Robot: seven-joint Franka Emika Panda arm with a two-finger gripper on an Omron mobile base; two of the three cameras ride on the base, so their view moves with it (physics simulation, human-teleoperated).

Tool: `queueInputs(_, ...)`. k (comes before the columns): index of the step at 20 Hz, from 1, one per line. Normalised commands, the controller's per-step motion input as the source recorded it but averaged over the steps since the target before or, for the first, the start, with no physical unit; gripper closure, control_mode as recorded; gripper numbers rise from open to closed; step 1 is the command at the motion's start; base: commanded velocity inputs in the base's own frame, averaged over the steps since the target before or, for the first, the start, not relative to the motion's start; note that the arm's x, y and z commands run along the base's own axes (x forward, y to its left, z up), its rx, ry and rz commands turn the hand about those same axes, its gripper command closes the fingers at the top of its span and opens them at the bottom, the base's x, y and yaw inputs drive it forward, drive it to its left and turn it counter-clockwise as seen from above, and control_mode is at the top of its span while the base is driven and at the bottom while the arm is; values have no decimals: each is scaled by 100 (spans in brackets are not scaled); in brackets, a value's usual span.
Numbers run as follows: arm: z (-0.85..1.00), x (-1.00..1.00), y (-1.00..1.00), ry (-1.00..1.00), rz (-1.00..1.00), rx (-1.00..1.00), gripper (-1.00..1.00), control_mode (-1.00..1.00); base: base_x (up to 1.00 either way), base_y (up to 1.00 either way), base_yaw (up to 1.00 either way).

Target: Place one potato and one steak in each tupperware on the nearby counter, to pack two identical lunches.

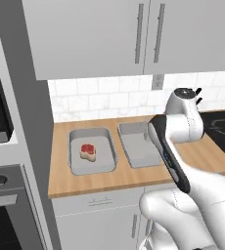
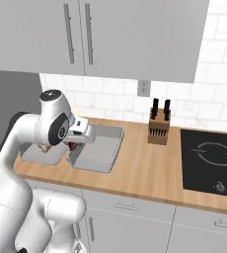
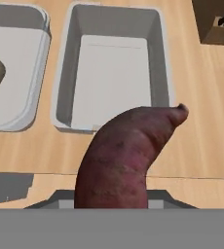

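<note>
The claw (image 2: 72,146) is closed on a reddish-brown potato (image 3: 125,158) and holds it above the near rim of the empty right tray (image 3: 113,68), probably to drop it in, while the left tray (image 1: 92,152) on the wooden surface (image 2: 150,168) has one steak (image 1: 88,151).

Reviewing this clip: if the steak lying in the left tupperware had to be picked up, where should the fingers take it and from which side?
Across its narrow middle, coming straight down from above. The steak lies flat and alone on the floor of the left tupperware, whose raised walls block any sideways approach. It is small, so a top pinch across its short width looks safest.
</note>
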Motion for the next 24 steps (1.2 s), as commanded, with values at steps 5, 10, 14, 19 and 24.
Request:
queueInputs(5, -16, 96, -27, 0, 0, 1, 100, -100, 0, 0, 0)
queueInputs(10, -43, 96, -1, 2, 0, 0, 100, -100, 0, 0, 0)
queueInputs(14, -62, 81, -3, 1, 0, 0, 100, -100, 0, 0, 0)
queueInputs(19, -65, 48, -14, 2, 0, 0, 100, -100, 0, 0, 0)
queueInputs(24, -40, 1, -21, 0, 0, 0, 100, -100, 0, 0, 0)
